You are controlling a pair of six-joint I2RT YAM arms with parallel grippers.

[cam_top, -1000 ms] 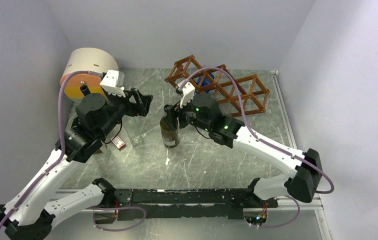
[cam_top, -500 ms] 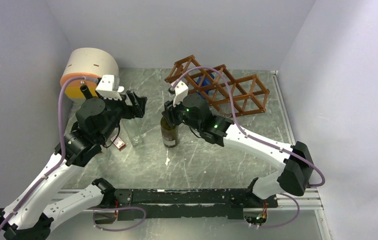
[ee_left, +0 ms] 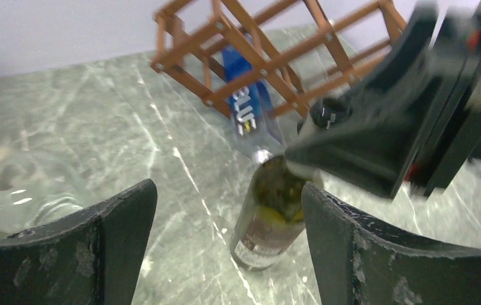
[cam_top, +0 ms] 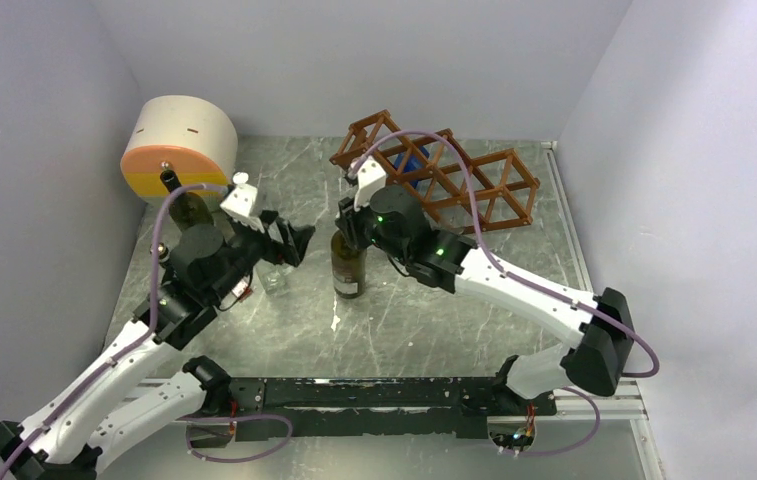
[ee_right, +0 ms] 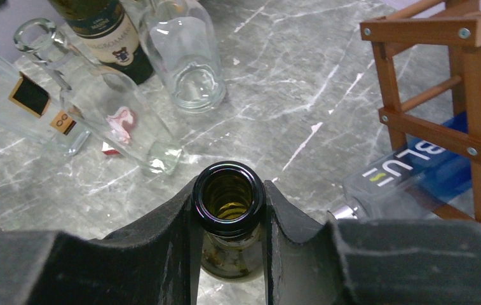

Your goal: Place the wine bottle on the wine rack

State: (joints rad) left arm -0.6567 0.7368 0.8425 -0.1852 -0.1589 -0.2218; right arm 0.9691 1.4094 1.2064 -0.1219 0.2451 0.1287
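The right pincer (ee_right: 228, 206) clamps the wine bottle (cam_top: 348, 270) by its neck (left pincer (ee_left: 225, 213) hovers spread).

I get bright, even overhead light and faint shadows; the left wrist view is motion-blurred, the right wrist shows the wine bottle (ee_right: 229, 190) sharp.

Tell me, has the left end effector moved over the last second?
Yes. Seen from above, the left end effector has shifted down the picture and slightly right, away from the cream-and-orange drum, which has stayed put.
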